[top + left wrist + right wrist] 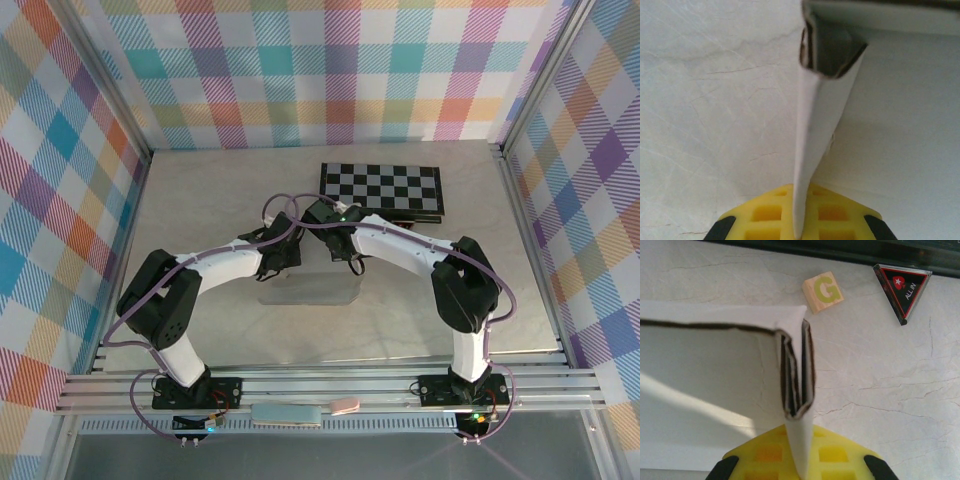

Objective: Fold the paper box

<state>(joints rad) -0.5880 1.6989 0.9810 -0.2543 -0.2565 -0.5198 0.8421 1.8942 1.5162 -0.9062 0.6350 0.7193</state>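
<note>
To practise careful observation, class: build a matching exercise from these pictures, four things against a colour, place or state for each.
Things: 1 white cardboard paper box; 2 small wooden cube; 3 black triangular token; 4 black-and-white checkered board.
Descriptions: a reads ALL IN; b far side of table; c gripped by left gripper and right gripper; d green letter G.
Pairs: 1-c, 2-d, 3-a, 4-b.

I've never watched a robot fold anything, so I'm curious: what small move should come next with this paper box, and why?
Probably press the left-hand wall's layers flat together. The left end effector pinches a doubled wall of the paper box whose layers gape apart, while the right end effector pinches another wall, steadying it.
</note>
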